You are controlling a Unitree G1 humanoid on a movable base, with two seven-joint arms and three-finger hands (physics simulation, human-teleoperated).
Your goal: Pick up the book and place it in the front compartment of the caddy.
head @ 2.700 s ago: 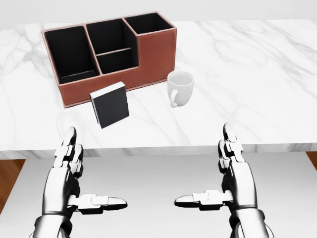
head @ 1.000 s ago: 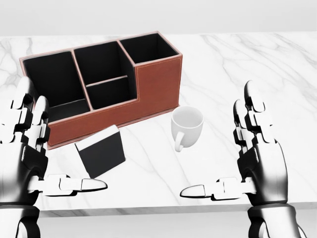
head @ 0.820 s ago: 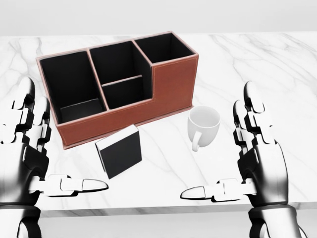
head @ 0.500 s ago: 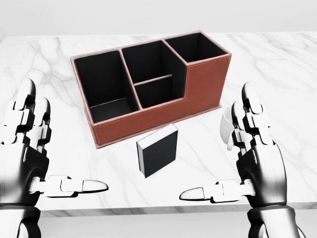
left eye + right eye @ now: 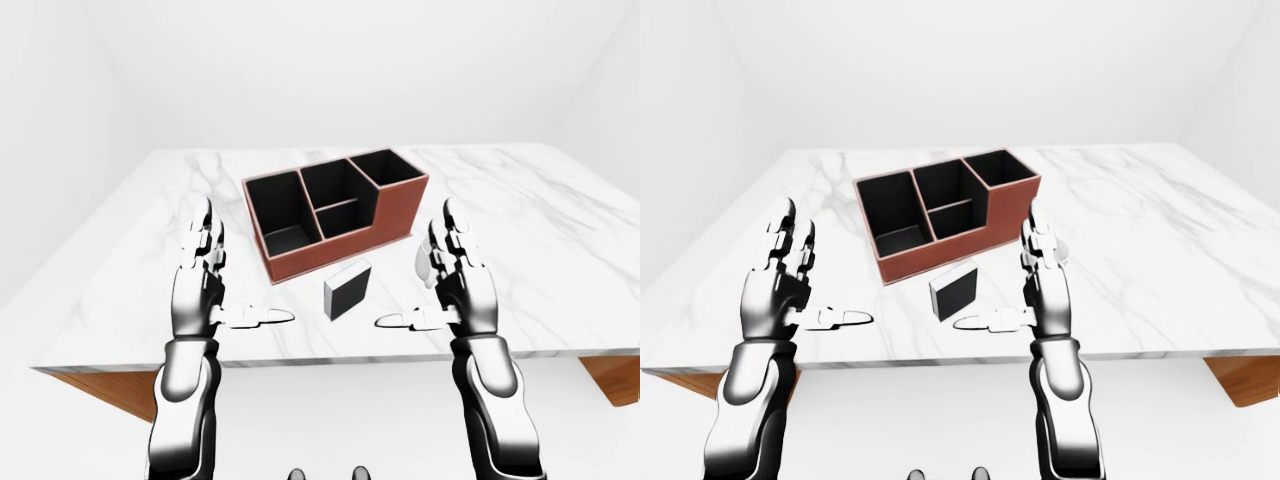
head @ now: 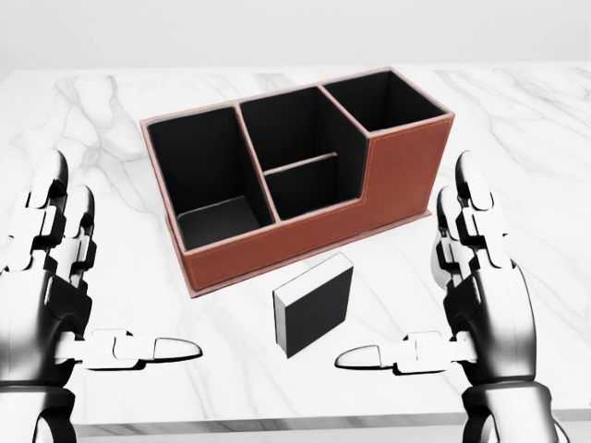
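White marble table point(image 6: 111, 101): I hold the left hand point(image 6: 51, 295) and right hand point(image 6: 485, 305) fully open, empty, fingers up, thumbs inward. Black book point(image 6: 314, 305) stands between them, just below the caddy point(image 6: 295, 175).

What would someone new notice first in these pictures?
Probably the brown caddy with black compartments, at the middle of the head view on the marble table. Just below it stands a black book, framed by the open left hand and right hand. A white mug peeks from behind the right hand.
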